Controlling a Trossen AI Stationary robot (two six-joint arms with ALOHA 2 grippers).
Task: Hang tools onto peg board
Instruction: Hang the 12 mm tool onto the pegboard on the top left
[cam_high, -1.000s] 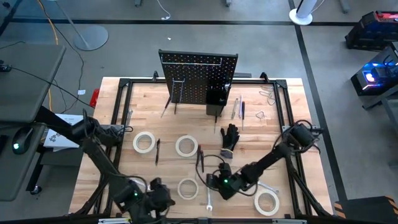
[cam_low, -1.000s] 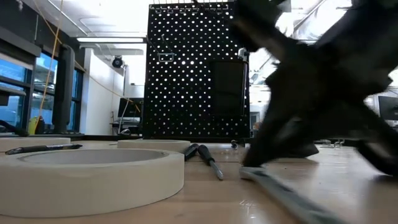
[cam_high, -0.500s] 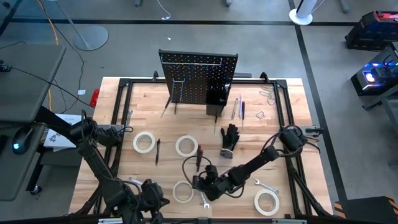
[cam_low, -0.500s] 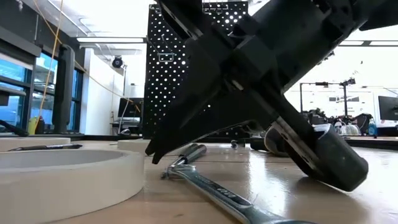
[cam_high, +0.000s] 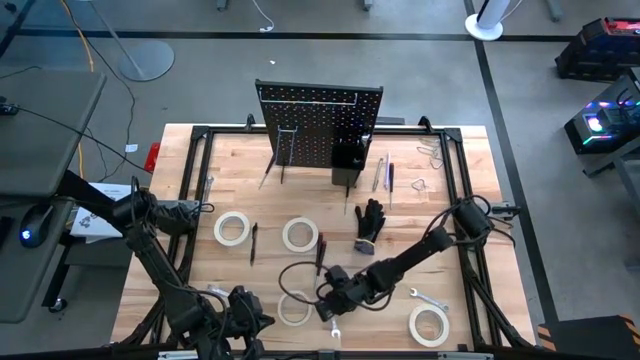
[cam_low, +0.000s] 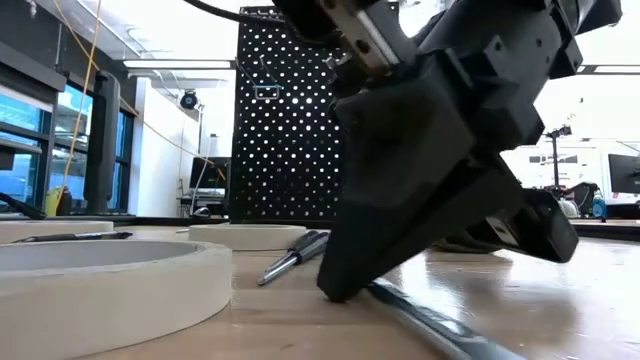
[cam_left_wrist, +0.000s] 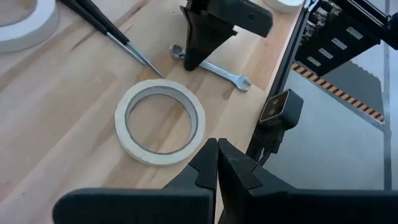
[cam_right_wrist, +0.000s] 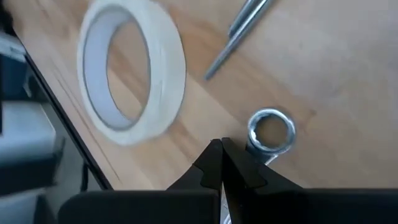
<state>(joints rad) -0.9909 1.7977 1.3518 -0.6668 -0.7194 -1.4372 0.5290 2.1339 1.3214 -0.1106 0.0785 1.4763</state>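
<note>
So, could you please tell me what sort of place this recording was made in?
Most likely a robotics lab or workshop: a framed wooden table on a concrete floor, an upright peg board, and lit equipment racks nearby.

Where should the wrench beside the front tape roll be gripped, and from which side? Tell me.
Grip the wrench mid-shank, from straight above, jaws across its narrow width. It lies flat on the table, so only its thin edges offer hold. The right gripper, shut at its ring end, must open first.

Silver metal wrench (cam_right_wrist: 269, 134): shank hidden behind right gripper (cam_right_wrist: 222, 163). White tape roll (cam_low: 105, 285): cut off, low view. Slim tools beside black peg board (cam_high: 320, 122): too small to identify.
</note>
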